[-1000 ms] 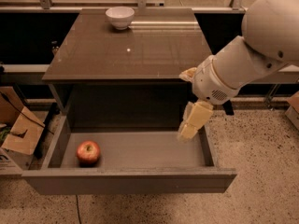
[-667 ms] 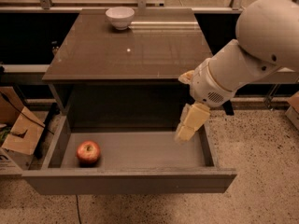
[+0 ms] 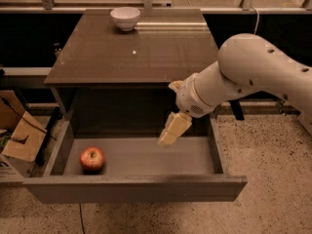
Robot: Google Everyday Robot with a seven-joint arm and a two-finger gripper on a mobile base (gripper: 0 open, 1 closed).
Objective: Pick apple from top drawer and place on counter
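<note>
1. Tool point(image 3: 171, 130) has shifted left over the top drawer point(image 3: 146, 155); how far open, cannot tell; nothing held.
2. Apple point(image 3: 92, 159) sits left of and below it, ungrasped. Approach looks under way.

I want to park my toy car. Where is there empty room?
The counter is bare everywhere in front of the white bowl at its back edge. The top drawer is bare right of the apple, but the gripper hangs over its back middle.

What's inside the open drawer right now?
Only an apple, at the front left of the drawer. The end effector hangs over its middle, and the arm hides the back right corner.
</note>
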